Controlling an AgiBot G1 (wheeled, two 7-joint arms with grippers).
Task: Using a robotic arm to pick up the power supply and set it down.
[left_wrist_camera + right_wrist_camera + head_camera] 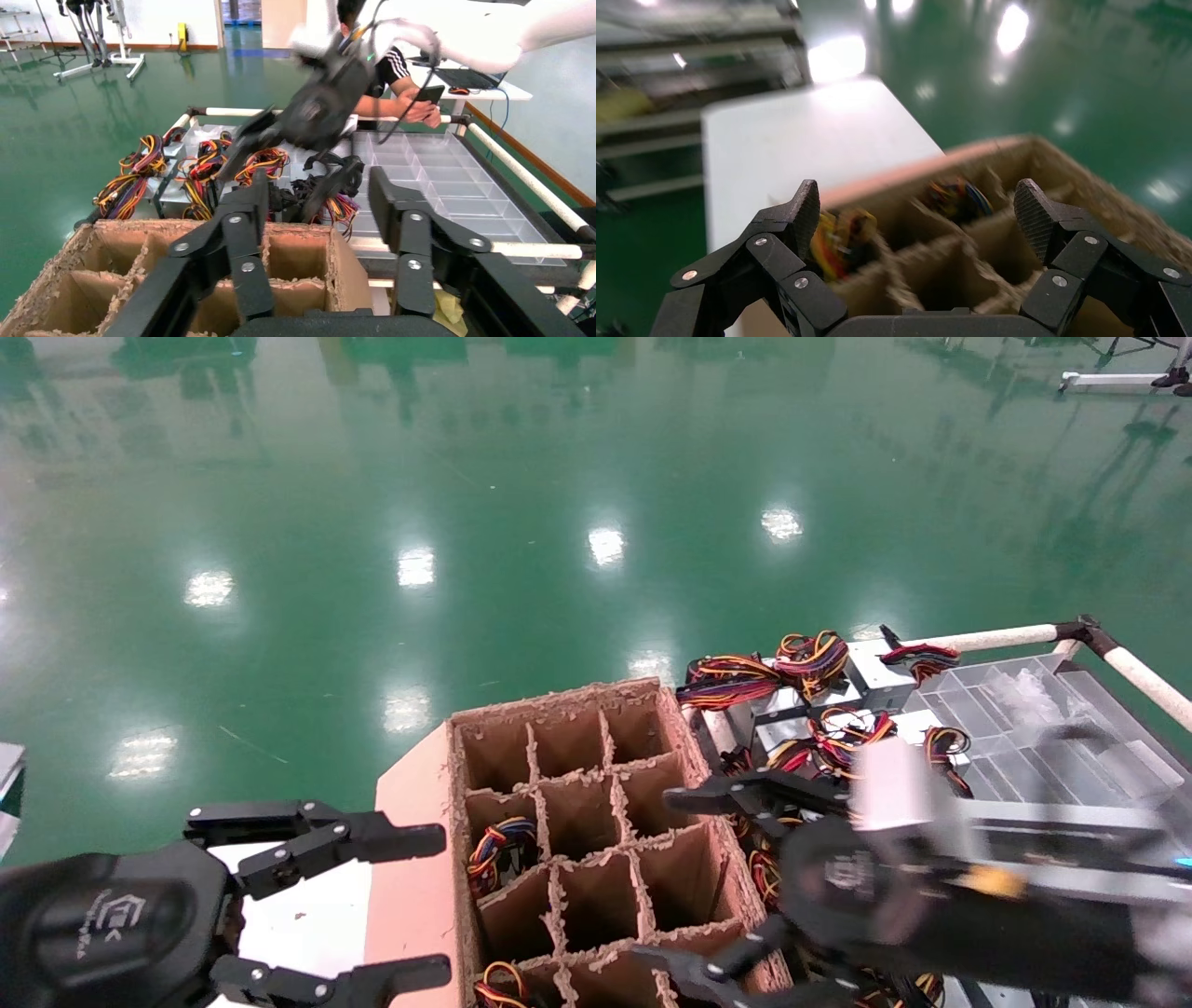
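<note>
Several silver power supplies (873, 671) with red, yellow and black wire bundles (812, 658) lie heaped on the cart, right of the brown cardboard divider box (559, 696). Two cells of that box hold wire bundles (501, 845); the units under them are hidden. My right gripper (659, 877) hangs open and empty over the box's right edge, between box and heap. In the right wrist view the right gripper (917, 210) looks down into the cells, where wires (838, 239) show. The left gripper (438, 907) is open and empty, left of the box. The left wrist view shows the left gripper (318, 188) facing the heap (204, 165).
A clear compartment tray (1024, 728) fills the cart's right part, bounded by white padded rails (1145, 677). The box stands on a white table (298, 905). A seated person (393, 70) is beyond the cart. Green floor lies ahead.
</note>
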